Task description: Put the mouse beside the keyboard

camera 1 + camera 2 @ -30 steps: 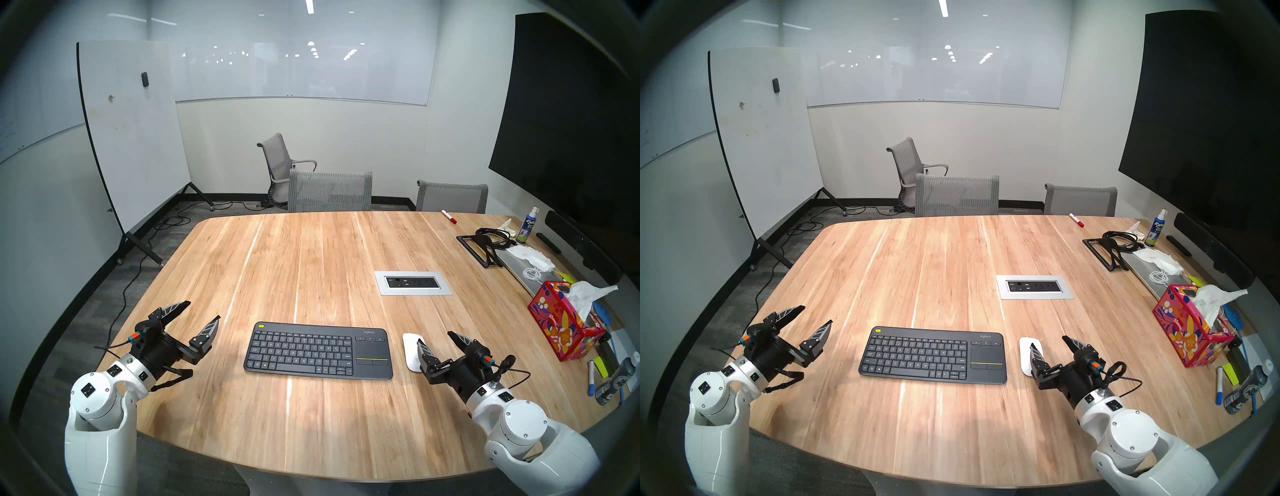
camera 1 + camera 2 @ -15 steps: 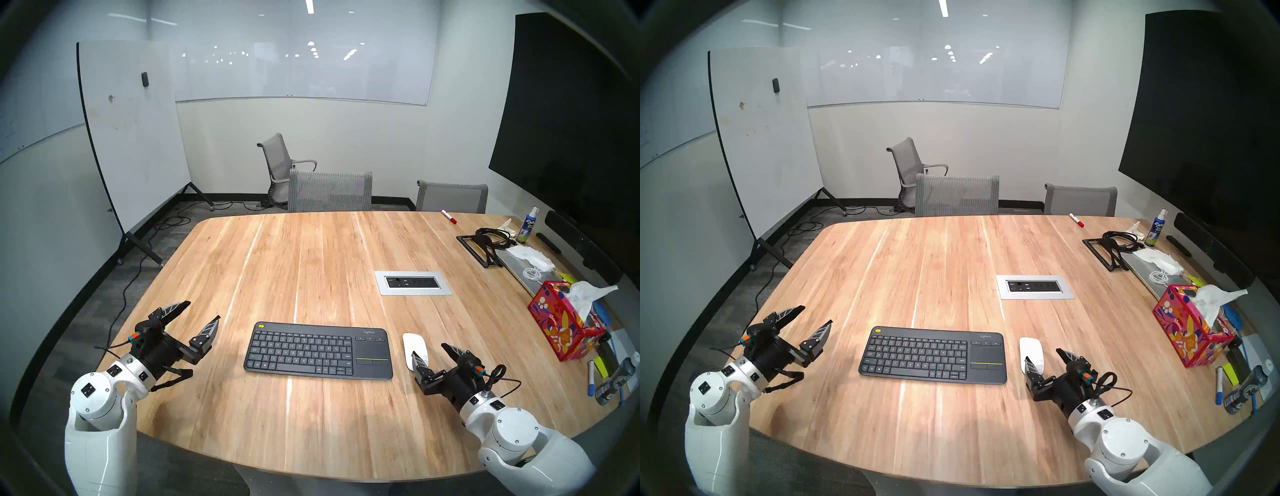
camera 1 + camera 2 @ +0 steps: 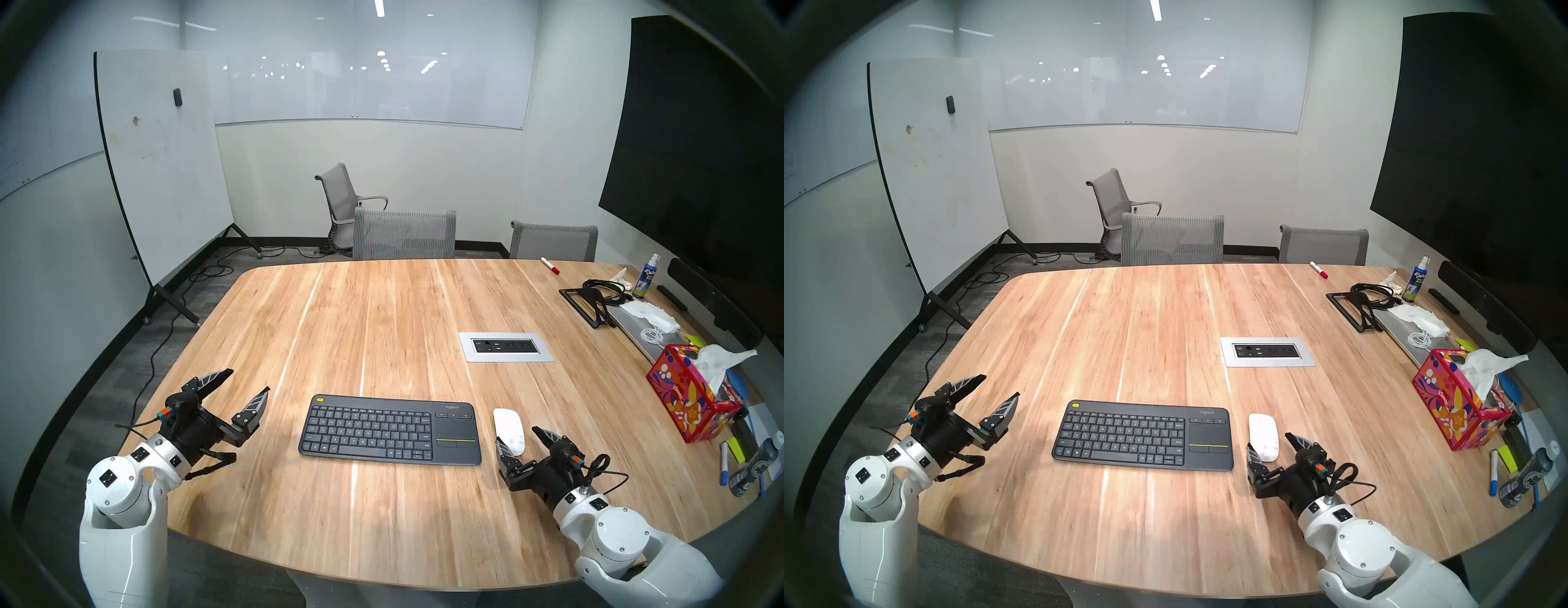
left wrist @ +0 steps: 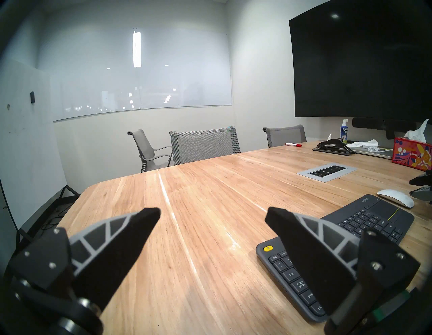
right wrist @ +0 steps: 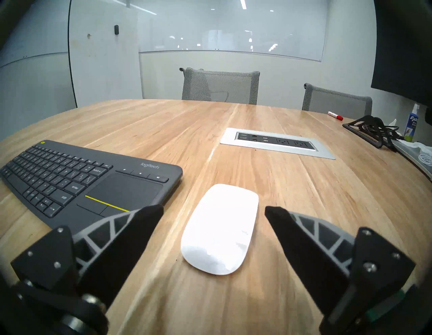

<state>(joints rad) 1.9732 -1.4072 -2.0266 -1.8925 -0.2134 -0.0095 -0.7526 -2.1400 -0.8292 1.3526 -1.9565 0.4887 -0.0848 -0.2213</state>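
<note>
We see the mouse [image 3: 508,431] lying on the worktop [image 3: 382,322] just right of the keyboard [image 3: 390,429], apart from it. Our right gripper [image 3: 521,441] has its jaws spread and empty; the mouse has not been moved yet.

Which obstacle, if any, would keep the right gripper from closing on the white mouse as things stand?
Probably none. The right gripper is open, one finger on either side of the mouse, touching neither. Only bare table surrounds the mouse; the keyboard lies apart.

Right claw [image 3: 522,439] lower, nearer the robot.
</note>
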